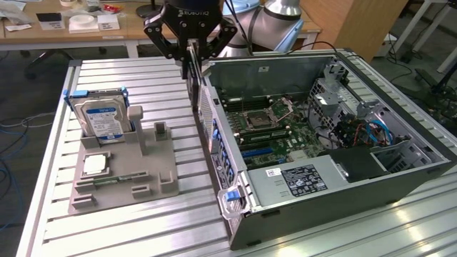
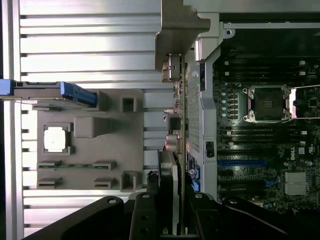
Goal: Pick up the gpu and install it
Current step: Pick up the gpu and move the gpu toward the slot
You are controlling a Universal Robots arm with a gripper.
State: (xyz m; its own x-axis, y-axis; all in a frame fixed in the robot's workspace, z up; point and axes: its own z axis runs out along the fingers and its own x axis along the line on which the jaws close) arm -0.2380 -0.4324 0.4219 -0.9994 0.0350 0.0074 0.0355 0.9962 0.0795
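**Mia:** Pincer (image 1: 191, 63) first. What is it doing?

**Ben:** It is squeezed tight on the gpu (image 1: 193, 92). It pinches the thin dark card from both flat sides.

**Mia:** Where is the gpu?

**Ben:** It hangs down from the pincer, standing on its edge. It is up in the air over the table (image 1: 143, 225), just beside the wall of the big open computer case (image 1: 343, 182). That is the wall on the exterior view's left. I cannot tell if the card touches the wall.

**Mia:** What do you see from the wrist view?

**Ben:** The card looks like a thin line there, with its shiny metal end far from the pincer. It runs right along the case wall.

**Mia:** What is inside the case?

**Ben:** A green board (image 1: 275, 131) with a square socket in the middle.

**Mia:** And on the other side of the card?

**Ben:** A gray holder (image 1: 153, 160) lies on the table. A silver hard drive (image 1: 100, 119) with a blue and white label stands in it. A square chip (image 1: 95, 164) and a little green stick (image 1: 113, 181) lie in it too.
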